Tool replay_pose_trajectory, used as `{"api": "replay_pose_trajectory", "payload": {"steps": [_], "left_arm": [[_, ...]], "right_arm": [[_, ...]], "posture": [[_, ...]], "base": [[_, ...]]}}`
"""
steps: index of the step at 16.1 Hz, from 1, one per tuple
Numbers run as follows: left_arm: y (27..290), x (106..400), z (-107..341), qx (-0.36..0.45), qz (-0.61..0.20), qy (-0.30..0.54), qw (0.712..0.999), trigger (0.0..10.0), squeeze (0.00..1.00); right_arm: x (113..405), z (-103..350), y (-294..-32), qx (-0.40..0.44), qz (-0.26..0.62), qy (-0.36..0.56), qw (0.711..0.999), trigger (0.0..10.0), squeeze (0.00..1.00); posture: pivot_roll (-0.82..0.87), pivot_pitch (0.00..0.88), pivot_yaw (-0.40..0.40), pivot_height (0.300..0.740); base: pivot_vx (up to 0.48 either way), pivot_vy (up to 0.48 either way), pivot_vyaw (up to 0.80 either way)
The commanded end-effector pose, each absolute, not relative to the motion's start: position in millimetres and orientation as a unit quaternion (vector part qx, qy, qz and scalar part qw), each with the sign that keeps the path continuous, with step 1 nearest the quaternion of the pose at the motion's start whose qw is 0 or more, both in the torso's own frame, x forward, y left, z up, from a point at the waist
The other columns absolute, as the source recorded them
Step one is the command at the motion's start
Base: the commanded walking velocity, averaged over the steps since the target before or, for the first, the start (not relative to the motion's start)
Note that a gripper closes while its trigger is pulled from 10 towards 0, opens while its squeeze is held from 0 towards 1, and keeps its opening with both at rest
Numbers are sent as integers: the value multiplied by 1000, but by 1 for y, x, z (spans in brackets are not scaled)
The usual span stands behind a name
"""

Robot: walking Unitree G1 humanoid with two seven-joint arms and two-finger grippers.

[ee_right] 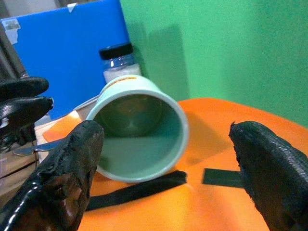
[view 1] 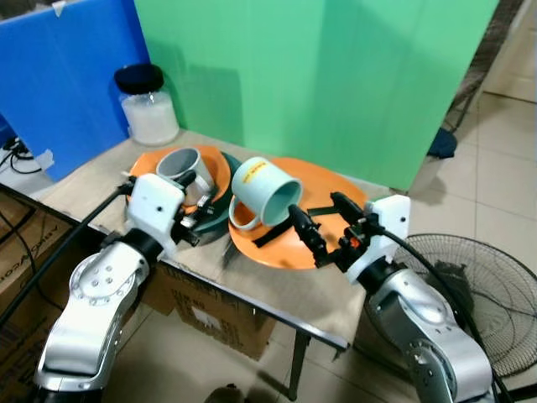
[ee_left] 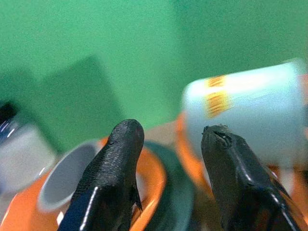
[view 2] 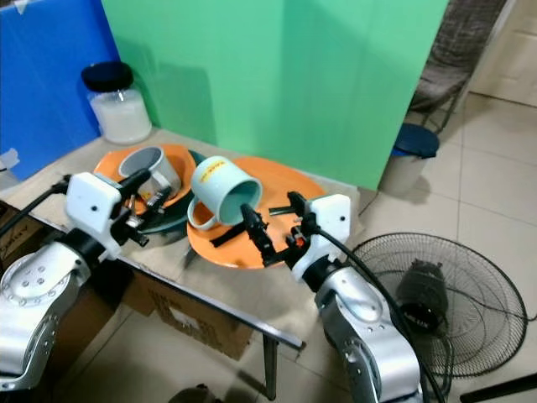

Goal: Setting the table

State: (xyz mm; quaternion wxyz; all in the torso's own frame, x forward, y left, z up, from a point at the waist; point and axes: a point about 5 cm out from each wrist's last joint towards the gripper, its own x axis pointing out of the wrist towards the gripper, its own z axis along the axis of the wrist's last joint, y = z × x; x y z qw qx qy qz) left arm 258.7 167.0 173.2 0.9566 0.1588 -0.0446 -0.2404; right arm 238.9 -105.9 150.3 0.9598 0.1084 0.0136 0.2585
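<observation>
A pale blue mug (view 1: 265, 192) lies tipped on its side on a large orange plate (view 1: 336, 189), its mouth towards my right gripper (view 1: 324, 225). That gripper (ee_right: 166, 131) stands open just in front of the mug, not touching it. Two black strips (ee_right: 139, 189) lie on this plate. To the left, a grey cup (view 1: 180, 164) sits on a smaller orange plate (view 1: 214, 164), with a dark green plate (view 1: 220, 215) between the two orange ones. My left gripper (view 1: 195, 208) hovers open beside the grey cup, nothing between its fingers (ee_left: 115, 163).
A jar with a black lid (view 1: 148, 105) stands at the table's back left. Green (view 1: 319, 75) and blue (view 1: 67, 75) boards rise behind the table. A floor fan (view 1: 491, 290) lies to the right, and cardboard boxes (view 1: 214, 323) sit under the table.
</observation>
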Motion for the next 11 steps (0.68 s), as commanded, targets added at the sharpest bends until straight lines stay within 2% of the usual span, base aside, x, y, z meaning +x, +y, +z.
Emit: {"api": "replay_pose_trajectory", "payload": {"steps": [1,7,11], "left_arm": [[160,259,173,179,-276,-51,943,10000,1000],[159,262,167,249,-309,-48,917,10000,1000],[137,273,172,254,-366,-81,891,10000,1000]], "right_arm": [[237,154,-110,116,253,3,960,10000,1000],[239,157,-106,126,284,1,951,10000,1000],[242,159,-107,130,283,-1,950,10000,1000]], "posture": [[183,0,44,727],[182,0,41,727],[171,0,45,727]], "base": [[0,0,0],[0,0,0],[0,0,0]]}}
